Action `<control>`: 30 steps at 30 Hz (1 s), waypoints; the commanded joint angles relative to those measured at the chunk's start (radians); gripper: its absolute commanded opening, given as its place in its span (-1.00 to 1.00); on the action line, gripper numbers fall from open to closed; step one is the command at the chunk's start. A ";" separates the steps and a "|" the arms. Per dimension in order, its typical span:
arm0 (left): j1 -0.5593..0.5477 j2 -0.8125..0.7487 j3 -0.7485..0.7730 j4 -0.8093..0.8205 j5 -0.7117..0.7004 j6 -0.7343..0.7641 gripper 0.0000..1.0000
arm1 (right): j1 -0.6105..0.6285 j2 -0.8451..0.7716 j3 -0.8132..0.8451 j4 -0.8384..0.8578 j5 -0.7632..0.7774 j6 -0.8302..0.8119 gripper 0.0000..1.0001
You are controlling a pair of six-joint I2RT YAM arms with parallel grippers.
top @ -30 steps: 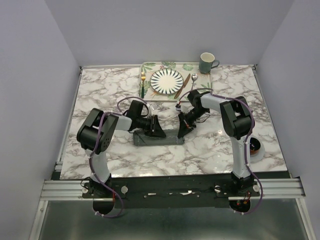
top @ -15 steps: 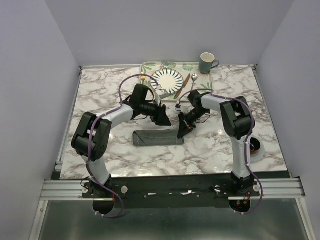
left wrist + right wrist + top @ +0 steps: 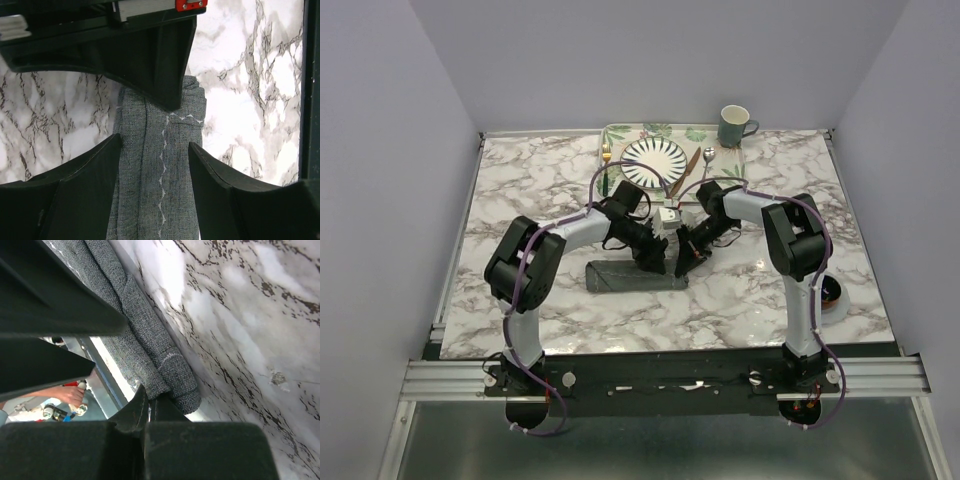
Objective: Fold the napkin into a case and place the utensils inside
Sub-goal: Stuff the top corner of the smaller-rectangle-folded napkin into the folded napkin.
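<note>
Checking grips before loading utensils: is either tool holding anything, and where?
Left tool is open astride the folded napkin, gripping nothing. Right tool is shut at its right end; pinching unclear.

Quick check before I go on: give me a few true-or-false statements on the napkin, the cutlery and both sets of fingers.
1. The napkin lies folded into a long narrow strip on the marble table. True.
2. The fork is tucked inside the napkin. False: it lies on the tray, left of the plate.
3. The left gripper has its fingers open, one on each side of the napkin. True.
4. The right gripper has its fingers spread wide. False: they are shut together at the napkin's right end.
5. The knife and spoon lie right of the plate. True.
</note>
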 commanded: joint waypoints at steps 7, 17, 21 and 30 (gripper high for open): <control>-0.025 0.047 0.042 -0.041 -0.022 0.090 0.11 | 0.007 -0.019 -0.022 0.100 0.066 -0.068 -0.99; -0.058 0.061 0.061 -0.007 -0.031 0.068 -0.13 | 0.007 -0.024 -0.016 0.104 0.060 -0.068 -0.99; -0.064 0.051 0.048 0.013 -0.036 0.053 -0.34 | 0.007 -0.026 -0.016 0.104 0.053 -0.066 -0.99; -0.064 0.034 0.051 -0.027 -0.039 -0.040 -1.00 | 0.007 -0.013 0.004 0.078 0.058 -0.054 -0.87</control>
